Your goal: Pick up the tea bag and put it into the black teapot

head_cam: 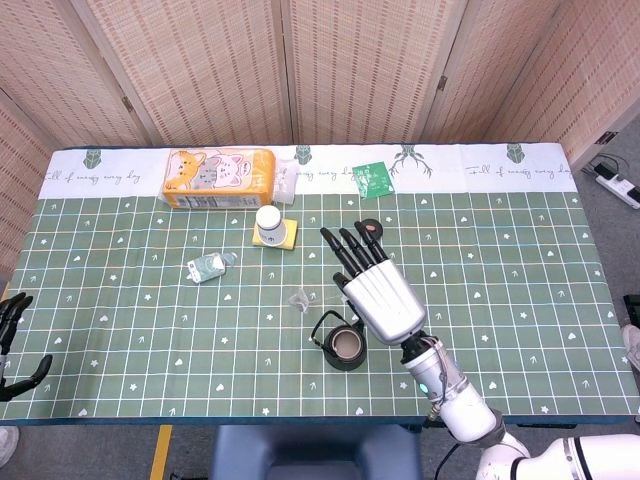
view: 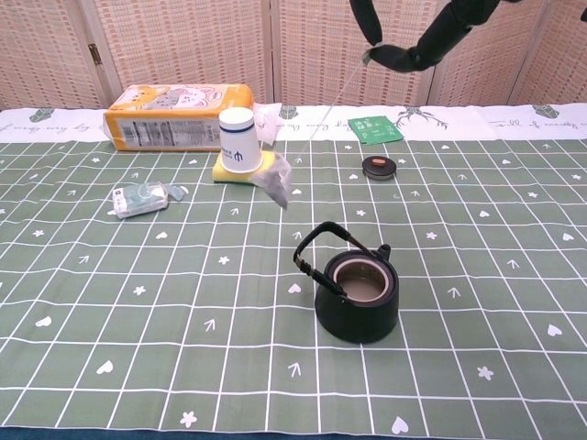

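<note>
The black teapot [head_cam: 343,346] [view: 359,291] stands open near the table's front edge, its handle raised. Its lid [view: 378,166] lies farther back on the cloth. My right hand [head_cam: 376,291] [view: 415,35] is high above the table, just right of and behind the teapot, pinching a thin string. The tea bag [view: 278,180] [head_cam: 299,299] hangs from that string in the air, swung out to the left of the teapot and blurred. My left hand [head_cam: 12,342] shows only at the table's near left corner, holding nothing, fingers apart.
An orange cat-print package [head_cam: 218,177] lies at the back left. A white capped bottle stands on a yellow sponge [view: 246,170]. A small crumpled packet [view: 139,197] lies left of centre, a green sachet [view: 374,128] at the back.
</note>
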Controlling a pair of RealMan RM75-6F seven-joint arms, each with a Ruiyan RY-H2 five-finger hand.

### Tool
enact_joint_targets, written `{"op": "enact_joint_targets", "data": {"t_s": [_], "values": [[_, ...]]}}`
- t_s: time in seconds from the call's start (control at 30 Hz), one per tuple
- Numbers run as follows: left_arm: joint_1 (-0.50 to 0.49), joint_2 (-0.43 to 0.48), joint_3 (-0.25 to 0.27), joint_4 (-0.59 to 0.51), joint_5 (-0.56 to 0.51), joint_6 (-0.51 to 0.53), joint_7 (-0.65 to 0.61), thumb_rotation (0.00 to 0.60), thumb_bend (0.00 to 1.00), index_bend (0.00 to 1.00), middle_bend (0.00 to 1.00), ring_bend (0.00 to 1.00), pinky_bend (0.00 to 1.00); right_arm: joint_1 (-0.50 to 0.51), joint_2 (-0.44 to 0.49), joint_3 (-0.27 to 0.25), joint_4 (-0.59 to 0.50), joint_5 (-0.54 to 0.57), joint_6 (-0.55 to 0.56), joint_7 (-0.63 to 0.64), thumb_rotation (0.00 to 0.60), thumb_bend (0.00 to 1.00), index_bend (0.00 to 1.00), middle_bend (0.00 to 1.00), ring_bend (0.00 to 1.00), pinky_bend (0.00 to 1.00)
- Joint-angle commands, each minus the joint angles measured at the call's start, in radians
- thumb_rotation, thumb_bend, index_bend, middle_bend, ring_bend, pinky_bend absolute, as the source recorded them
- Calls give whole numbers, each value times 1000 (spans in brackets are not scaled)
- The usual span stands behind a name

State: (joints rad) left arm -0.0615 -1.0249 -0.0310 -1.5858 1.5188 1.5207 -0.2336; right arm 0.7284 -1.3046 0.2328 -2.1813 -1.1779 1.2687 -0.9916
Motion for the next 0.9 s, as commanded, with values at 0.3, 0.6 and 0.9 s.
{"op": "enact_joint_targets", "data": {"t_s": [0.3, 0.6, 0.9], "values": [[2, 1, 0, -4, 2, 0, 5, 600, 346, 0, 0, 0, 0, 7, -2, -36, 10, 1, -8, 3, 600, 428, 672, 37, 76, 0], [3, 6, 0, -4, 5, 2, -4, 600, 345, 0, 0, 0, 0, 2, -23, -86, 40, -25, -24, 23, 600, 428, 672, 37, 79, 0], [5, 7, -1, -3, 6, 4, -9, 600, 345, 0, 0, 0, 0, 4, -33, -99, 53, -43, -26, 21, 600, 428, 672, 37, 80, 0]]}}
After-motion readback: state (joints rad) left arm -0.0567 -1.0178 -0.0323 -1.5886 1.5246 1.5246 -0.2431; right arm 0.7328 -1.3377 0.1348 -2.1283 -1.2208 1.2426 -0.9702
